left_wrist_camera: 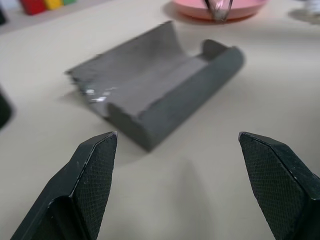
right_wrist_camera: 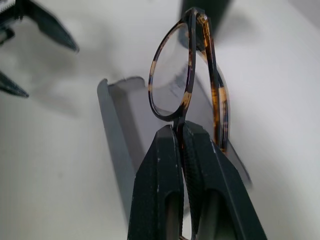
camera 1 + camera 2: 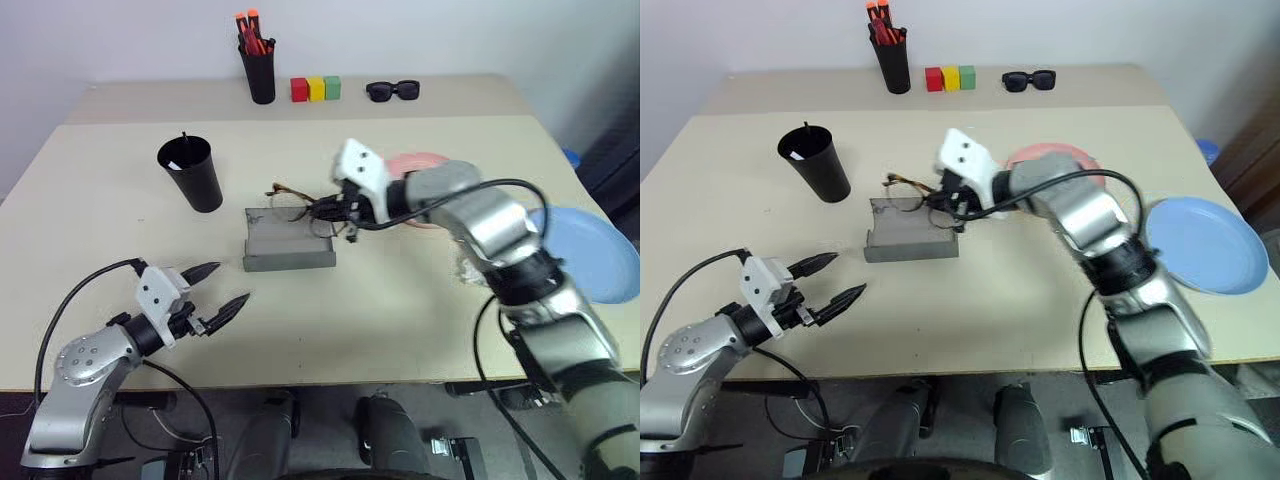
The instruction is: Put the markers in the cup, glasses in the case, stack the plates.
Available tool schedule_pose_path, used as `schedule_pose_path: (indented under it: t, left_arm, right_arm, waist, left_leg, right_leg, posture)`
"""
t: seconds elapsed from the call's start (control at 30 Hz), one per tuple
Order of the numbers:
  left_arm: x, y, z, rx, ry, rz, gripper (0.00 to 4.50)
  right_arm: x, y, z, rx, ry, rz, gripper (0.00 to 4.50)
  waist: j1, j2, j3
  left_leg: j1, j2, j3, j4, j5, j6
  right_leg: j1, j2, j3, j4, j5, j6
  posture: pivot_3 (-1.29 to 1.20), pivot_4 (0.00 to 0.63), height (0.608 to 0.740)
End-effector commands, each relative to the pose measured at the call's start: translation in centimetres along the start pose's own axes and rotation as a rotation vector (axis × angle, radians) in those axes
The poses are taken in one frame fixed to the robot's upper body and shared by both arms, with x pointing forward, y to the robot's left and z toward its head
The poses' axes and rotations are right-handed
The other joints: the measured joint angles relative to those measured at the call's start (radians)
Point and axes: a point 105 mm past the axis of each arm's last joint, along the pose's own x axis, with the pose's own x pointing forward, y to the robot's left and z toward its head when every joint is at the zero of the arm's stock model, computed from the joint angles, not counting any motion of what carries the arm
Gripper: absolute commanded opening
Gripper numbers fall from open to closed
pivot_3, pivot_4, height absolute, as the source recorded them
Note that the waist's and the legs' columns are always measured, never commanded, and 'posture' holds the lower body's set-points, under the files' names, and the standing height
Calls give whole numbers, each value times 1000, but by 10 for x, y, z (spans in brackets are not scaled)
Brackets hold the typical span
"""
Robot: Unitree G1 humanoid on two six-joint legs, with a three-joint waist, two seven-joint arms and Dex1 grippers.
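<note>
Glasses [image 2: 186, 75] hang pinched at the frame between the pressed-together fingers of the right gripper [image 3: 338, 212], held above the back edge of the open grey case [image 3: 288, 245] at mid-table. To finish this step well, the lenses would likely need to be brought squarely over the case's trough, turned to lie along its length and lowered until they rest inside before the fingers part; let go too early or at a tilt, and the frame could catch on the raised lid or slide onto the table [image 3: 400, 320]. The left gripper [image 3: 222, 292] hovers near the table's front edge with its fingers spread wide, holding nothing, well placed to steady the case if it shifts. The case is empty. The black cup [image 3: 190, 172], standing to the left behind the case, appears to hold a slim stick-like item just showing above its rim, though what it is cannot be made out. The pink plate [image 3: 425, 163] lies behind the right arm, apart from the blue plate [image 3: 590, 250] at the table's right edge, not yet stacked.
</note>
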Motion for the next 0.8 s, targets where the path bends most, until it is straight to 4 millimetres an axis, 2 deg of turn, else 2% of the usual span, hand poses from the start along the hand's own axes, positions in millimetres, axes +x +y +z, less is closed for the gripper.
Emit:
schedule_pose_path:
  t: [0.03,0.17,0.3,0.47,0.57,0.6,0.77,0.8]
  left_arm:
    - [-9,8,11,36,-27,53,4006]
    - [-17,8,12,42,-19,70,4006]
    - [-22,6,15,38,-20,77,4006]
    - [-21,4,18,32,-22,76,4006]
    - [-17,6,20,34,-27,73,4006]
    - [-15,7,21,36,-29,73,4006]
    - [-9,11,23,42,-36,74,4006]
    - [-9,12,23,42,-37,74,4006]
  right_arm:
    - [16,-8,3,-143,23,15,76]
    - [29,-12,-9,-146,58,34,76]
    - [27,-6,-22,-139,88,93,76]
    - [26,-3,-25,-114,86,124,76]
    - [25,-1,-21,-111,68,140,860]
    - [25,-1,-19,-113,63,136,1262]
    - [25,-10,-12,-110,38,81,3738]
    - [24,-11,-11,-110,35,75,3738]
  waist:
    - [-3,0,0]
    - [-3,0,0]
    - [-4,1,0]
    - [-6,1,0]
    - [-6,1,0]
    - [-5,1,0]
    - [-5,1,0]
    - [-5,1,0]
  left_leg:
    - [0,0,0,0,0,0]
    - [1,0,0,0,0,-1]
    - [1,0,1,0,0,-1]
    - [1,0,0,-1,0,-1]
    - [1,0,0,-1,0,-1]
    - [1,0,0,-1,0,-1]
    - [1,-1,1,-1,0,-1]
    - [1,-1,1,-1,0,-1]
  right_leg:
    - [0,0,0,0,0,0]
    - [0,1,0,0,1,0]
    - [0,2,0,1,1,0]
    - [-1,3,1,2,1,0]
    - [-1,3,1,2,1,-1]
    - [-1,3,1,3,1,0]
    - [-2,3,1,5,1,0]
    - [-3,3,2,6,1,0]
  posture:
    - [0,150,740]
    - [0,150,740]
    - [0,150,740]
    - [0,150,740]
    - [0,150,740]
    - [0,150,740]
    - [0,150,740]
    - [0,150,740]
